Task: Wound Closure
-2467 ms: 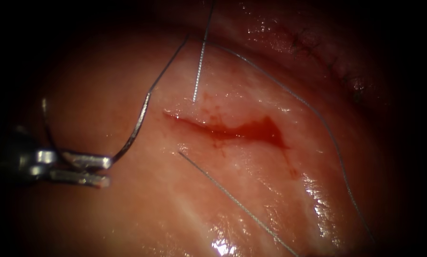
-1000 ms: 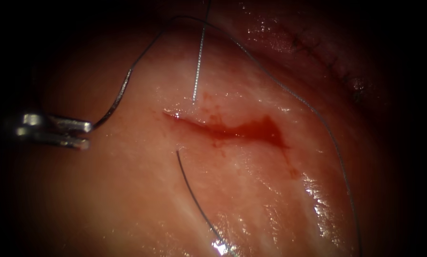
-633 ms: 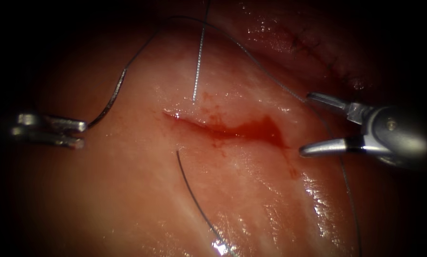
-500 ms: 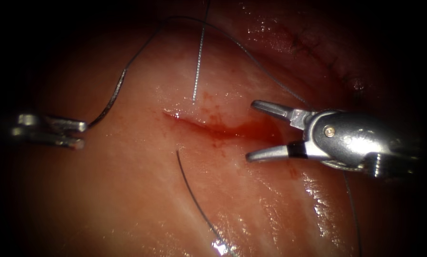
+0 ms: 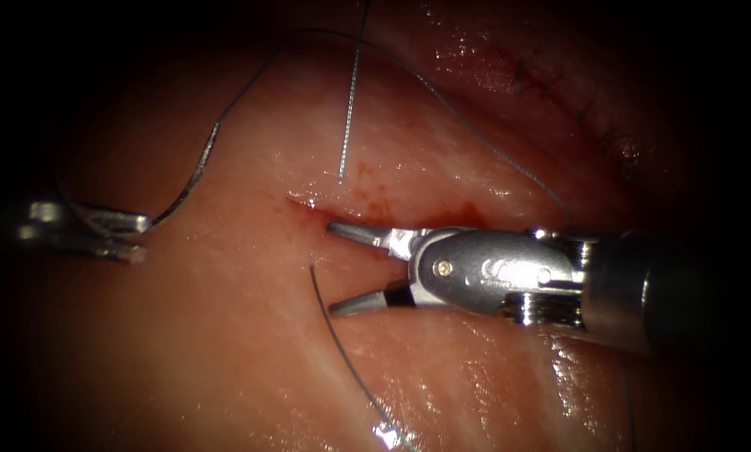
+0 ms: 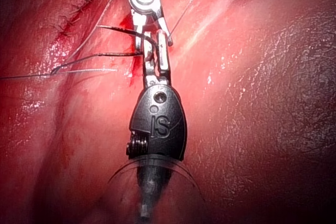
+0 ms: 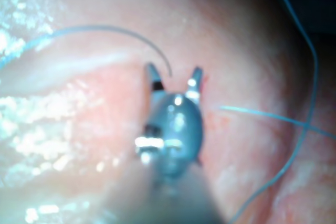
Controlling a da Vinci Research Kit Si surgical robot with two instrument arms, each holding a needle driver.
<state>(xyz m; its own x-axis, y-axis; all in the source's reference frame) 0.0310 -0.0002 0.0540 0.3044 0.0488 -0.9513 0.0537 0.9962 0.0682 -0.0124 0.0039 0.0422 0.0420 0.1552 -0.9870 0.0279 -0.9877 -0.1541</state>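
Note:
At the far left, my left tool [image 5: 136, 236] is shut on the curved needle [image 5: 192, 177] near mid-curve, clear of the tissue [image 5: 224, 351] and left of the cut [image 5: 306, 206]. The same grip on the needle [image 6: 122, 30] appears in the left wrist view, jaws [image 6: 157, 43] shut. My right tool [image 5: 331, 268] lies along the cut with its jaws open and nothing in them. Thread [image 5: 348, 109] enters the tissue just above the cut. It comes out below the cut, where a strand [image 5: 329, 326] starts close to the open jaws [image 7: 173, 77].
A long loop of thread [image 5: 475, 138] runs from the needle over the top and down the right side behind the right tool's shaft. An older stitched line [image 5: 559, 84] sits at the upper right. Wet glare marks the tissue at the lower right.
The right tool came in from the right and slid left over the cut, its open jaws narrowing a little. The left tool, after carrying the needle left and up, has held still.

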